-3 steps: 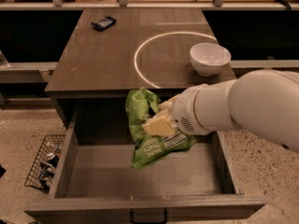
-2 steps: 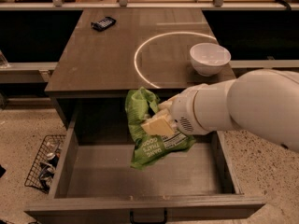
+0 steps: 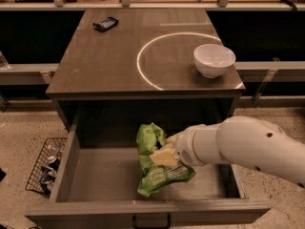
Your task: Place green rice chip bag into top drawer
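The green rice chip bag [image 3: 157,178] is crumpled and stands inside the open top drawer [image 3: 95,180], near the middle, with its lower end on or just above the drawer floor. My gripper [image 3: 163,154] reaches in from the right on a thick white arm and is shut on the bag's middle. One cream-coloured finger [image 3: 167,157] shows across the front of the bag; the other is hidden behind it. The drawer's front panel and small black handle [image 3: 150,222] are at the bottom edge of the view.
A white bowl [image 3: 214,59] stands on the cabinet top at the right, beside a white circle marking [image 3: 143,73]. A small dark snack bar lies at the back left. A wire basket [image 3: 45,168] sits on the floor left of the drawer.
My gripper and the bag have moved down, deeper into the drawer. The arm now sits lower and uncovers the cabinet's front edge.
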{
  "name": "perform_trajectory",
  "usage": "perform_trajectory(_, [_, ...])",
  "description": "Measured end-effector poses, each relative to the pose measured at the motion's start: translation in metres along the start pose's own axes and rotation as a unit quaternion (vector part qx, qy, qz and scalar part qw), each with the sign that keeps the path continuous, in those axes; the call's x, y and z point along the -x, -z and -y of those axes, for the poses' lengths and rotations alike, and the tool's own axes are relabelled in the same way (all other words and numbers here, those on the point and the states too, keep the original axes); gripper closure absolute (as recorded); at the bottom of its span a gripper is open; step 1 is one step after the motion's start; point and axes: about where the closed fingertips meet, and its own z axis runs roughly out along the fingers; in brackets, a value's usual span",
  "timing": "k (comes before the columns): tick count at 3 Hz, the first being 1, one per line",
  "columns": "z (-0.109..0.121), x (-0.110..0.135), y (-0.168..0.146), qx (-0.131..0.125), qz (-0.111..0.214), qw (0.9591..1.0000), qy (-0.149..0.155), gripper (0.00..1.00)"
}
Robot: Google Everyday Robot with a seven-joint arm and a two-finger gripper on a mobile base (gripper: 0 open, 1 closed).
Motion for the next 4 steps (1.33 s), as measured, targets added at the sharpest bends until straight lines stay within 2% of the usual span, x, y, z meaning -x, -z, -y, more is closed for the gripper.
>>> perform_trajectory(1, [0.003, -0.032, -0.041, 0.010, -0.024, 0.9995, -0.020, 1.00])
perform_trajectory(2, [0.003, -0.045, -0.073, 0.017, -0.028, 0.9990, -0.029, 1.00])
perform_trajectory(3, [0.006, -0.046, -0.082, 0.020, -0.032, 0.9986, -0.036, 0.82])
perform_trajectory(4, [0.007, -0.048, -0.080, 0.018, -0.034, 0.9986, -0.037, 0.60])
